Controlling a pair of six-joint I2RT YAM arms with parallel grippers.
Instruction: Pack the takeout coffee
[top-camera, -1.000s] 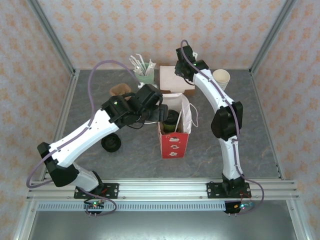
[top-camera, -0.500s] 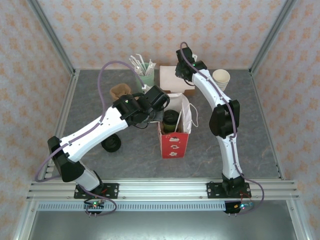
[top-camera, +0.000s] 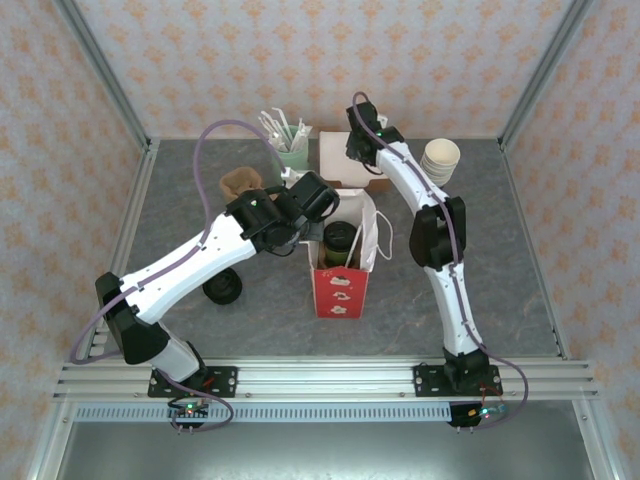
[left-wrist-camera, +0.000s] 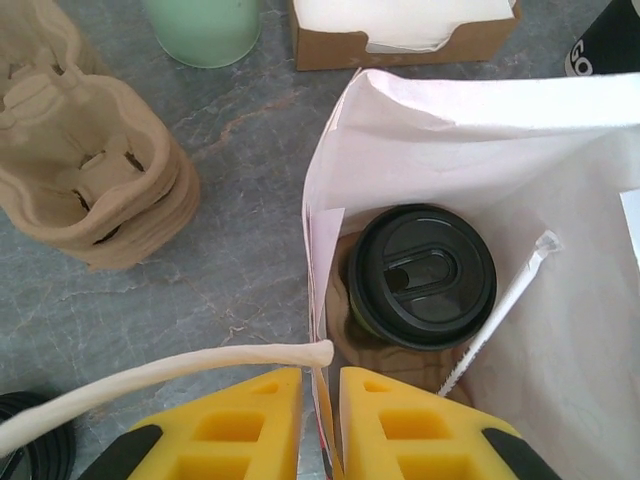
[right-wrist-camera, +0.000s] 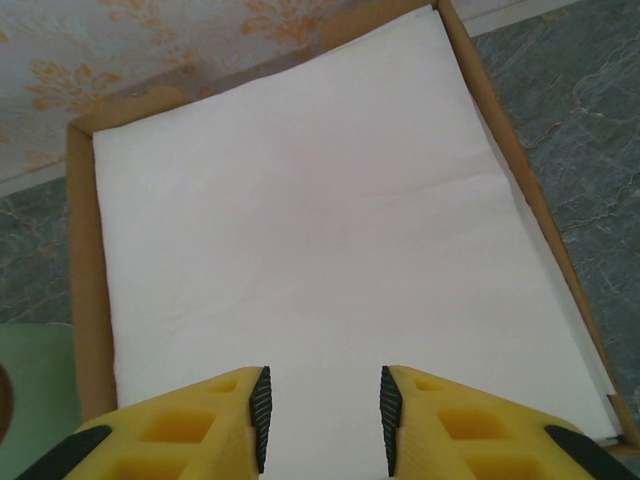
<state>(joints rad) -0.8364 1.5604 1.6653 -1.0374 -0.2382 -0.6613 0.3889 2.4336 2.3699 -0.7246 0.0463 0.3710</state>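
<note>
One small shift catches my eye: over the last second the paper bag (top-camera: 338, 290) has slid a little to the left on the table (top-camera: 520, 290), and my right arm has come down lower. The coffee (top-camera: 341, 237) is already inside the bag, standing upright with its black lid on, so I judge the main step done and what remains is tidying or adding extras. From overhead I cannot see how the left arm meets the bag, because the wrist covers it. The left wrist camera settles that. The left end effector (left-wrist-camera: 320, 375) is closed down narrow, with the bag's near wall pinched between its yellow fingers (left-wrist-camera: 250, 420), which I take to be why the bag moved. That camera also looks straight down on the coffee (left-wrist-camera: 422, 277), which seems to rest in a brown cardboard holder, with a wrapped straw (left-wrist-camera: 500, 310) leaning beside it. The right wrist camera shows the right end effector (right-wrist-camera: 325, 400) held apart and gripping nothing. It hovers over the white napkins (right-wrist-camera: 300, 220) in their cardboard box (right-wrist-camera: 85, 250). I read that as a reach for a napkin to go in with the cup.
</note>
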